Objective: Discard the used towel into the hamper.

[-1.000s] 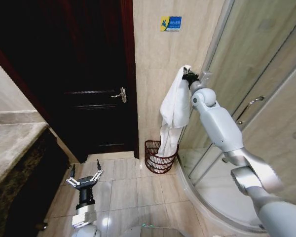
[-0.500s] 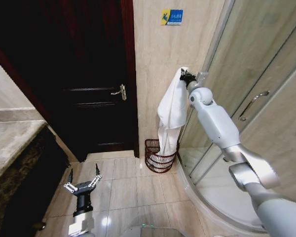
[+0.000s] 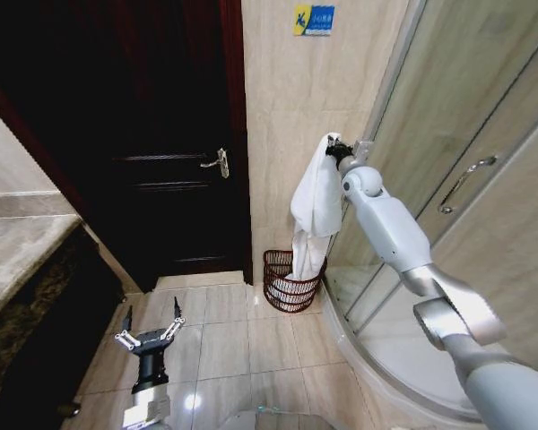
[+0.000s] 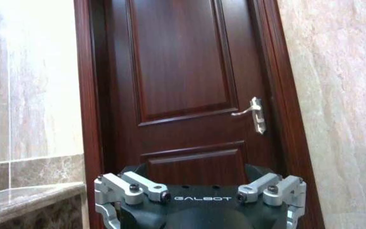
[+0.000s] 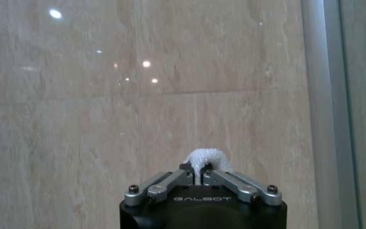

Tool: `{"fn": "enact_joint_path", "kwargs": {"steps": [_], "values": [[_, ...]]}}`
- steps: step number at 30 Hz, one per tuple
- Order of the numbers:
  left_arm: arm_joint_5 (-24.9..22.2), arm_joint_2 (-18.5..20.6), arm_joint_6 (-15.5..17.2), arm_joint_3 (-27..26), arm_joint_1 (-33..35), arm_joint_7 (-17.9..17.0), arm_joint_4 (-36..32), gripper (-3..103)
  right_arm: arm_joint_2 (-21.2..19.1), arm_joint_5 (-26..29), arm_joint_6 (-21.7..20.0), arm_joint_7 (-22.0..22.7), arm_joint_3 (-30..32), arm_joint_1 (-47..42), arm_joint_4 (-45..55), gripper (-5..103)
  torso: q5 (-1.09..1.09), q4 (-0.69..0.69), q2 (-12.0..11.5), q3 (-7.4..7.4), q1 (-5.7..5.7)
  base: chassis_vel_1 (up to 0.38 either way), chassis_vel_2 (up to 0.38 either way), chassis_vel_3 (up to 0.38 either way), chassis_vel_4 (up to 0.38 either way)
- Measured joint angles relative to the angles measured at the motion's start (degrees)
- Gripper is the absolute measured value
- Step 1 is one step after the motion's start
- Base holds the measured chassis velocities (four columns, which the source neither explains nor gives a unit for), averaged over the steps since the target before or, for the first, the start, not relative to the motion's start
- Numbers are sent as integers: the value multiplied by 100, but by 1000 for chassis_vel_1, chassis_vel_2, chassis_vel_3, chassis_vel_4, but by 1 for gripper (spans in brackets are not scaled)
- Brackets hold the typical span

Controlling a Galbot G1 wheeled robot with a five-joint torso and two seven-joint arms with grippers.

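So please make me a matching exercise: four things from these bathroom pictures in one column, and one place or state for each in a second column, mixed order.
Things:
1. white cloth towel
2. round reddish-brown slatted hamper
3. left hand
4. silver metal door handle

Places or states:
A. open, low above the floor tiles
B. on the dark wooden door
C. pinched at its top by the right hand, lower end hanging into the basket
D. on the floor by the beige wall, beside the shower glass

Pairs: 1-C, 2-D, 3-A, 4-B
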Motion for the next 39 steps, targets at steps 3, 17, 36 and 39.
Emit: {"fn": "enact_joint_path", "kwargs": {"steps": [3, 17, 36, 39], "values": [[3, 10, 3, 0, -5, 20, 26, 100, 9, 1, 12, -50, 20, -19, 4, 4, -1, 0, -99, -57, -45, 0, 0, 0, 0], [-56, 33, -68, -22, 43, 52, 127, 100, 78, -68, -98, 58, -27, -121, 178, 4, 0, 0, -513, -284, -231, 0, 0, 0, 0], [-2, 26, -129, -5, 116, 63, 117, 100, -166, -29, -128, 309, -69, -409, 677, 4, 0, -1, -1030, -577, -461, 43, -40, -39, 42], [10, 25, -128, -5, 123, 63, 85, 100, -160, -35, -110, 309, -78, -412, 670, 4, 1, 0, -1097, -609, -493, 75, -58, -77, 87]]}}
